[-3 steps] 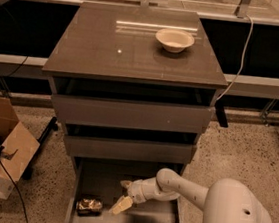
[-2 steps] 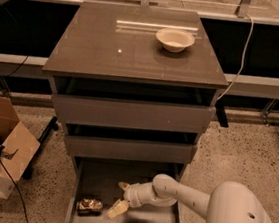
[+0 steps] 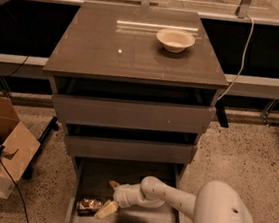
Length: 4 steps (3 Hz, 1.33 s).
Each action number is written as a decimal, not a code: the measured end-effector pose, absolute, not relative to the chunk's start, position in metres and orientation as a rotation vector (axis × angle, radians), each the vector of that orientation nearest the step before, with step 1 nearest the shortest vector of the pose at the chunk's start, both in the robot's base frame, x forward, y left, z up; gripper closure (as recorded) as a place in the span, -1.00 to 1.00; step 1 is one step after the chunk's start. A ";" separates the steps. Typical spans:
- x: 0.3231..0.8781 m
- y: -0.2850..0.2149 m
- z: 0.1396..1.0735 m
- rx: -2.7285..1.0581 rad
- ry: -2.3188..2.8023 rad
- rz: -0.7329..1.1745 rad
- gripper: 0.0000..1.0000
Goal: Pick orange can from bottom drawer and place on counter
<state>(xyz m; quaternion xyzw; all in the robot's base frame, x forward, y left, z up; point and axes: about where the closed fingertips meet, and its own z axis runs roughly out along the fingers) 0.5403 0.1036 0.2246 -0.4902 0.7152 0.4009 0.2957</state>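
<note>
Open bottom drawer [image 3: 94, 176]: orange can [image 3: 88, 206] lying at near left; hand [image 3: 110, 197] inside, released, fingers spread, just right of the can.

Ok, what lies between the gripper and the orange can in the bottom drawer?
Nothing but bare drawer floor, in the camera view. The open gripper sits just beside the orange can inside the bottom drawer; its lower finger nearly reaches it.

High front view, end effector [image 3: 110, 198] low-centre
</note>
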 end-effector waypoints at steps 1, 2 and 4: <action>0.548 0.134 0.203 -1.333 1.875 1.093 -1.00; 0.554 0.149 0.190 -1.337 1.865 1.112 -1.00; 0.553 0.172 0.149 -1.319 1.936 1.160 -0.92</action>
